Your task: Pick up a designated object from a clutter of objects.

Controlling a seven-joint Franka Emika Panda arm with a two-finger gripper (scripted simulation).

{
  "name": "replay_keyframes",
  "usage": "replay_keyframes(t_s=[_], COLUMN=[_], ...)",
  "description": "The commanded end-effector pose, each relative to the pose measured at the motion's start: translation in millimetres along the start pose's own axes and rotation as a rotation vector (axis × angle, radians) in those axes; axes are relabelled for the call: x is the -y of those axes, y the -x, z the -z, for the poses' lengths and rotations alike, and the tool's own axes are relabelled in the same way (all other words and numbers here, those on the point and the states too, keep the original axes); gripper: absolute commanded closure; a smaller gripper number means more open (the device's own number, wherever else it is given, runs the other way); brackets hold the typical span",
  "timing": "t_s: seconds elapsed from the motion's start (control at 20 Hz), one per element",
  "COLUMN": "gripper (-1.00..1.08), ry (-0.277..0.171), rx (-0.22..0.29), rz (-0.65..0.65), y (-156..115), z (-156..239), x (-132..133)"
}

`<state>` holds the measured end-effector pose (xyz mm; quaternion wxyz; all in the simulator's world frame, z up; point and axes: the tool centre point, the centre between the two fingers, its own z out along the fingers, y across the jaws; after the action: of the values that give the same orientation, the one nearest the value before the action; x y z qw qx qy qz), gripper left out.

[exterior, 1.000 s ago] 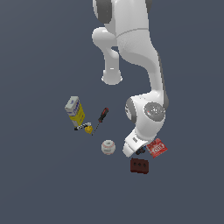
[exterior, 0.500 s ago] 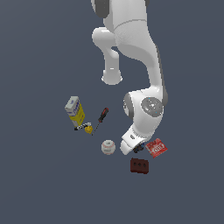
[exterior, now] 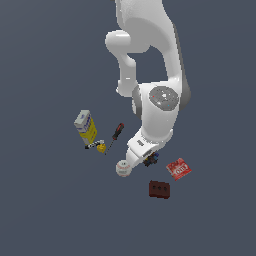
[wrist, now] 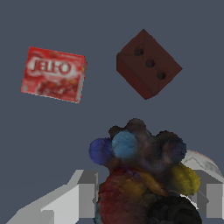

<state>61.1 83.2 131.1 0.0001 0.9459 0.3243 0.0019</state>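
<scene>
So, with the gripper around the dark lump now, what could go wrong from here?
1. The dark lump is irregular and sits between the fingers; the pads may grip only bumps, so it could slip on lifting.
2. The baseball lies right beside the gripper; a finger might nudge it or pinch it too.

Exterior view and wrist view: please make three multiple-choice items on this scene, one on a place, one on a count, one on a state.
1. In the exterior view, where is the dark red brick relative to the red packet?
A. Lower, toward the exterior view's left
B. Higher, toward the exterior view's right
C. On top of it

2. How many holes show on the brick's face in the wrist view?
A. One
B. Three
C. Five

3. How does the gripper stand to the dark multicoloured lump?
A. Far away
B. Its fingers flank the lump
C. It holds the baseball

Answers: 1 A, brick sits below-left. 2 B, three in a row. 3 B, a finger on each side.
</scene>
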Motion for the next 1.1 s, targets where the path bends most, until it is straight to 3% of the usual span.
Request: replay_keyframes(t_s=[0.0, 1.05], gripper=[1.08, 1.08], ry=[0.001, -0.002], rx=[-0.002, 0.001], rz=[0.000, 0.000], y=[11, 96], z=[27, 243], x=[-10, -97])
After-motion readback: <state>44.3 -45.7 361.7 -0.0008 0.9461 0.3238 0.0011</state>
